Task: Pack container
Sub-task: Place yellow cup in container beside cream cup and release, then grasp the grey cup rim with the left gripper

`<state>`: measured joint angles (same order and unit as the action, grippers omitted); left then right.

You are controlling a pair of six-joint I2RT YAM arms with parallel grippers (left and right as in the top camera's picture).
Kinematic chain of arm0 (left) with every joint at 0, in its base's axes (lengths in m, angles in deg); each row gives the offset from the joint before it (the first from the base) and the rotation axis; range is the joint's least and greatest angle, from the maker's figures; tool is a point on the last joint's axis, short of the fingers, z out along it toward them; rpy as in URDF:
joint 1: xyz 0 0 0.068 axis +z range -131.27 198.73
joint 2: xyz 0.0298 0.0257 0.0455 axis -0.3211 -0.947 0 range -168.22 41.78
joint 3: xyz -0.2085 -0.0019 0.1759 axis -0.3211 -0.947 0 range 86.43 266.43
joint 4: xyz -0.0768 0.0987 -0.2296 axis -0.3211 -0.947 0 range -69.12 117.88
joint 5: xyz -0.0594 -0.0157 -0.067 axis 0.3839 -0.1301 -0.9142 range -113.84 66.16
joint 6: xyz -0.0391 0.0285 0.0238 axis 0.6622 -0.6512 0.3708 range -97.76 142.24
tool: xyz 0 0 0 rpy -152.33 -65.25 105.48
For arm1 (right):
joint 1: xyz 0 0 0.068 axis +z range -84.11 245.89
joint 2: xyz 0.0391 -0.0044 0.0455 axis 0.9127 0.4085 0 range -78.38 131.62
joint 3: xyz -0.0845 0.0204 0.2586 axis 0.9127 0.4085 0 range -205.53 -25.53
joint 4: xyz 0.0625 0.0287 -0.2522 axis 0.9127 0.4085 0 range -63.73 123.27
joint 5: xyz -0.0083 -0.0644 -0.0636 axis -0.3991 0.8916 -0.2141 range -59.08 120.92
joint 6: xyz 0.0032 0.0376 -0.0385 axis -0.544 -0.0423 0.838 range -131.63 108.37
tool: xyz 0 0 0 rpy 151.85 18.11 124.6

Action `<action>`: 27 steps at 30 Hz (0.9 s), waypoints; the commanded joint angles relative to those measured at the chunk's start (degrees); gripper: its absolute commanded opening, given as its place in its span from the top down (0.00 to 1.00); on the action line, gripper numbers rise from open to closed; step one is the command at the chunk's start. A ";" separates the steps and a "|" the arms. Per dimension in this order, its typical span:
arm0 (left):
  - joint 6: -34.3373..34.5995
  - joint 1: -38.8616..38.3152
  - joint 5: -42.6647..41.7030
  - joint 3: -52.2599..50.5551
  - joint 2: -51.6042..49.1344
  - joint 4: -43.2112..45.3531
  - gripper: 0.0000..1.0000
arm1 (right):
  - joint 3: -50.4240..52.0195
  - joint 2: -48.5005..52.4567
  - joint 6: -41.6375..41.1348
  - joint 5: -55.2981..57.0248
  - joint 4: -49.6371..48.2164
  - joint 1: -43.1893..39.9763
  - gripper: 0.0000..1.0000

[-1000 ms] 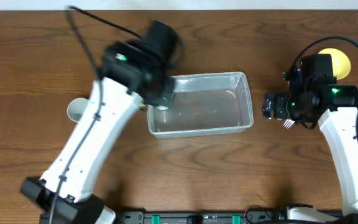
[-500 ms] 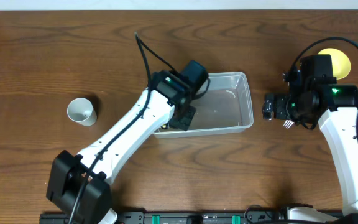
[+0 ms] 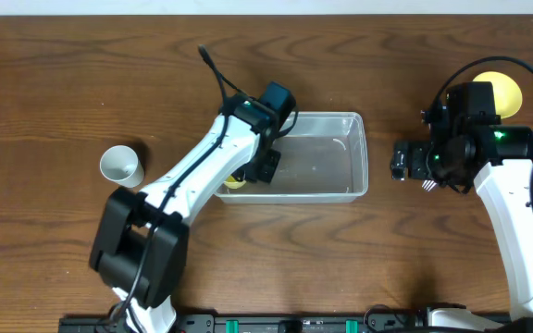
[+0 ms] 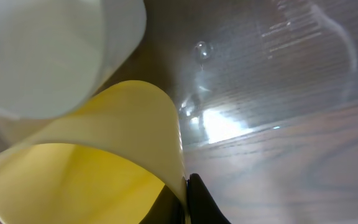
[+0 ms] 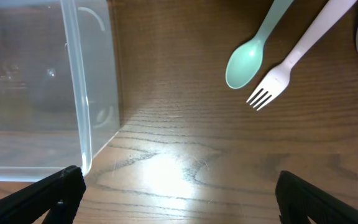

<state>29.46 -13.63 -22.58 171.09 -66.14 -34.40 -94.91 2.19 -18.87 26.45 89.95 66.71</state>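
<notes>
The clear container (image 3: 340, 190) lies in the middle of the table. My left gripper (image 3: 263, 166) reaches into its left end and is shut on the wall of a yellow cup (image 3: 235, 181). In the left wrist view the fingers (image 4: 186, 198) pinch the yellow cup's rim (image 4: 123, 124), and a white cup (image 4: 42, 50) lies right beside it over the container floor (image 4: 278, 74). My right gripper (image 3: 402, 159) is open and empty just right of the container (image 5: 86, 93); its fingers (image 5: 179, 199) hover over bare wood.
A white cup (image 3: 120, 165) stands on the table to the left. A yellow round object (image 3: 505, 90) shows behind the right arm. A teal spoon (image 5: 247, 62) and a pale fork (image 5: 291, 62) lie right of the container; the fork tip also shows overhead (image 3: 428, 184).
My left arm swung over the container, reached further in, then drew back to its left end. The yellow cup now shows there. The container slid slightly left. The right arm has not moved.
</notes>
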 commanded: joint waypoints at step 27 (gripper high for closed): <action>2.34 25.83 7.28 16.26 13.22 -8.79 0.35 | -1.01 0.24 -0.37 1.66 0.17 -0.44 0.01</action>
<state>29.97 5.89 -11.93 189.50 -50.67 -43.76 -94.91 2.24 -18.85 27.61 90.12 66.71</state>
